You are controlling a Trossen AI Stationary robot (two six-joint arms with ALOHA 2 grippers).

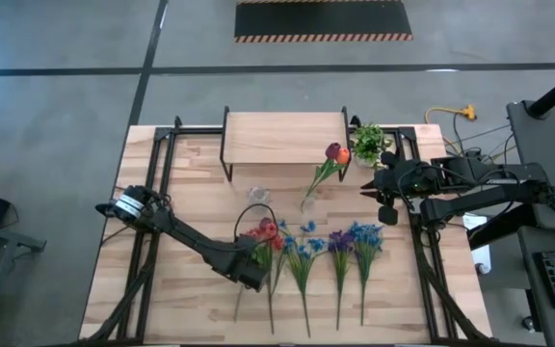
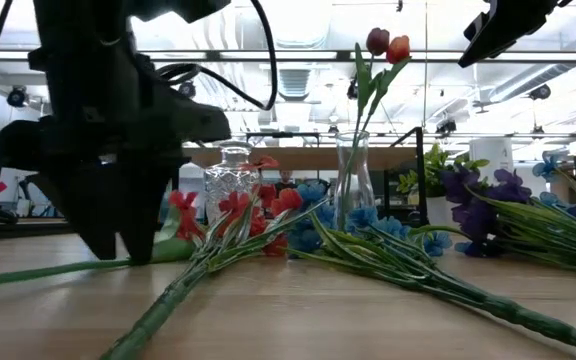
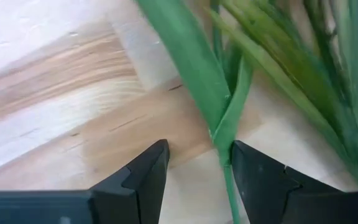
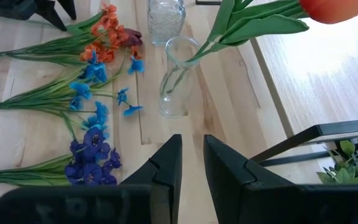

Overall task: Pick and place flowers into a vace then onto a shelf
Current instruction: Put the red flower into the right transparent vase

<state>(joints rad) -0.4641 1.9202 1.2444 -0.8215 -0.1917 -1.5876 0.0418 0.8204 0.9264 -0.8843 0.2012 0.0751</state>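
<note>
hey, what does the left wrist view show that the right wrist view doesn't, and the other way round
Only the left wrist view shows the left gripper up close: its fingers are open, low over the wood, with a green stem between them.

Only the right wrist view shows the clear vase holding tulips, the cut-glass vase next to it, the shelf, the blue flowers, the purple flowers and the right gripper, slightly open and holding nothing.

Both show the wooden table and flower stems lying on it.
</note>
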